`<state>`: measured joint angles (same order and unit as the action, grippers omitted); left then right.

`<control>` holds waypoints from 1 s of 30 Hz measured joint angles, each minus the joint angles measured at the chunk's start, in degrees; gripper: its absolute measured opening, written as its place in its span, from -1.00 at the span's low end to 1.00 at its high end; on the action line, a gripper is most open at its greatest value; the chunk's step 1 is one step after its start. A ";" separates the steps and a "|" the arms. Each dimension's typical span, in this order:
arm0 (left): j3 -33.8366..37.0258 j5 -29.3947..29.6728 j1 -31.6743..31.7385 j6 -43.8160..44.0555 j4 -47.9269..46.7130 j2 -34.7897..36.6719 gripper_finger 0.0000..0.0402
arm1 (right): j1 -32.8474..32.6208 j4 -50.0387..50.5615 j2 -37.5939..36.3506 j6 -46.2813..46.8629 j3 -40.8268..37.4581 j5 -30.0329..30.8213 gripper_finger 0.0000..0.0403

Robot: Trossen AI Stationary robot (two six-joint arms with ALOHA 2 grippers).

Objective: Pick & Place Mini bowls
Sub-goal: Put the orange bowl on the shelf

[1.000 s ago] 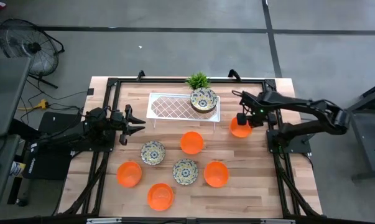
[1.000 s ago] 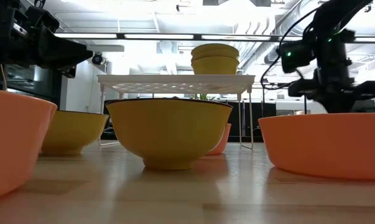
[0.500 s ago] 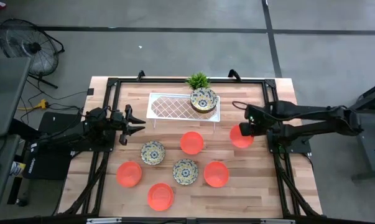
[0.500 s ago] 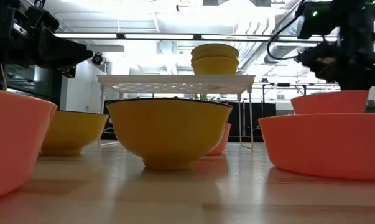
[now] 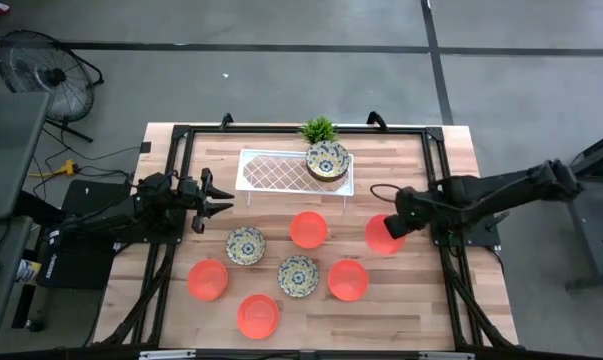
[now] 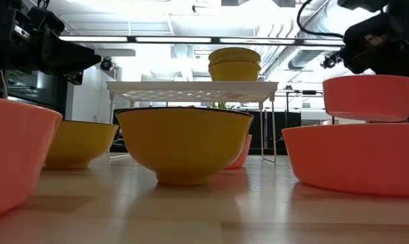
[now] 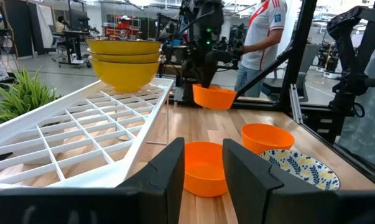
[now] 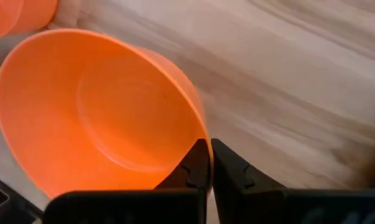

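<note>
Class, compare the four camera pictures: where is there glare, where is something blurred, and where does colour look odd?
Low view: ceiling lights blow out to white; the nearest orange bowl is soft and cut off at the edge. Right wrist view: the wooden table is streaked with blur, while the held orange bowl is sharper. Left wrist view: its own fingers are blurred. High view: even light, no glare.

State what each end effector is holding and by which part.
The right end effector is shut on the rim of an orange mini bowl, carried above the table. The left end effector holds nothing, beside the white tray.
</note>
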<state>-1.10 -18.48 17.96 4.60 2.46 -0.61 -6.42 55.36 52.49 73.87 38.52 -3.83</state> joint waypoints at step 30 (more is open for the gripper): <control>-0.06 10.60 0.00 -0.24 0.65 0.01 -0.47 | -19.99 -4.67 26.01 32.34 22.61 7.36 -1.00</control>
<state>-1.16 -7.88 17.96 4.36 3.11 -0.60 -26.41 50.69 78.50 106.21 61.14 3.53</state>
